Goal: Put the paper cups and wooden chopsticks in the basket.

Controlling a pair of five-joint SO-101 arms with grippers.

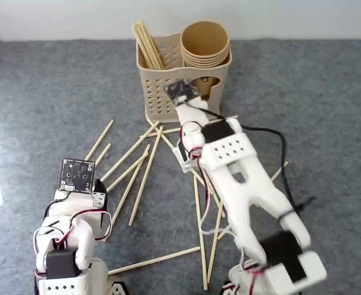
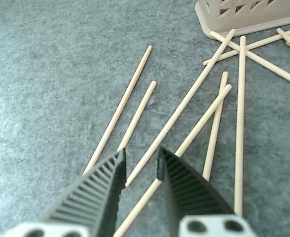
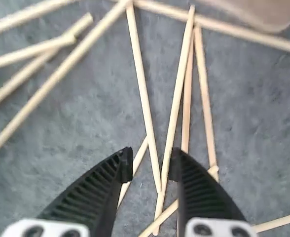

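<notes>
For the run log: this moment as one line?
paper cups: stacked in basket | chopsticks: some in basket, many loose on table | left gripper: open, above loose chopsticks | right gripper: open, above loose chopsticks

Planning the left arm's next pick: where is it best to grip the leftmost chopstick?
I'd grip the leftmost chopstick mid-length, from straight above, with the left gripper turned so its fingers straddle it crosswise. It lies flat, with bare carpet on both sides.

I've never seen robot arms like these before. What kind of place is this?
Probably a robot practice table, not a kitchen. The left arm and right arm stand on a grey mat, with wooden chopsticks scattered about and a basket holding paper cups.
</notes>
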